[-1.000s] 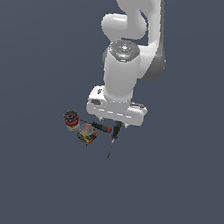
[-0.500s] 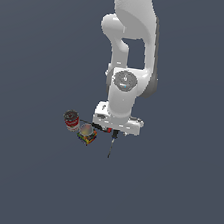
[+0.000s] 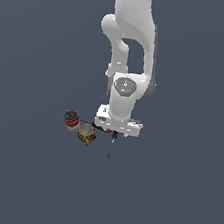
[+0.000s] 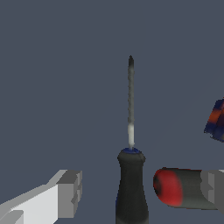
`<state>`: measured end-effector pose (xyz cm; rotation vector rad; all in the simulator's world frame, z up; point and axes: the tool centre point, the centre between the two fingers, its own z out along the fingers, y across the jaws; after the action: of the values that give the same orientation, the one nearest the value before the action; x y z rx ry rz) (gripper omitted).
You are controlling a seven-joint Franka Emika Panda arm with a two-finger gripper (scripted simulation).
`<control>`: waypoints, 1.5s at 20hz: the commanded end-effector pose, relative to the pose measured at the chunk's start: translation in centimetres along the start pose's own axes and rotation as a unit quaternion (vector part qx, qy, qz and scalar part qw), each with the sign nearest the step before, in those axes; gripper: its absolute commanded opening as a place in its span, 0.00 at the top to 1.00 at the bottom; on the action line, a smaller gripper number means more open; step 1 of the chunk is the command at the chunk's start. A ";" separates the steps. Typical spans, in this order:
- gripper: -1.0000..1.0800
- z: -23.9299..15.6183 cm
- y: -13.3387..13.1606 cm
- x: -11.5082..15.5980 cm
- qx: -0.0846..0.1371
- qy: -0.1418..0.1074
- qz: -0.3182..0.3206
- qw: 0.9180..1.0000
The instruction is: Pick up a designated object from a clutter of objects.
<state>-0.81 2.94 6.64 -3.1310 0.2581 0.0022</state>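
Note:
The designated object (image 4: 131, 131) is a slim screwdriver with a dark handle and a long thin shaft, lying flat on the ground. In the exterior view its shaft (image 3: 111, 147) sticks out below the hand. My gripper (image 4: 140, 189) is open and low over it, one finger on each side of the handle, not touching it. One grey fingertip (image 4: 69, 191) shows clearly; the other is at the frame's edge beside a black-handled screwdriver with a red end (image 4: 175, 188). The clutter of objects lies at the exterior view's left of the hand (image 3: 113, 132).
A red-and-white can (image 3: 72, 121) stands at the exterior view's left end of the group. A colourful little block (image 3: 87, 136) sits between it and the hand, and shows again in the wrist view (image 4: 216, 120). Everything rests on plain grey ground.
The arm has come down, bringing the hand closer to the ground over the screwdrivers. The objects have not moved.

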 end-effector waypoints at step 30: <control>1.00 4.0 -1.0 0.4 0.004 0.010 -0.005 1.000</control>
<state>-0.27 3.87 2.60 -3.1251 0.2420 -0.0297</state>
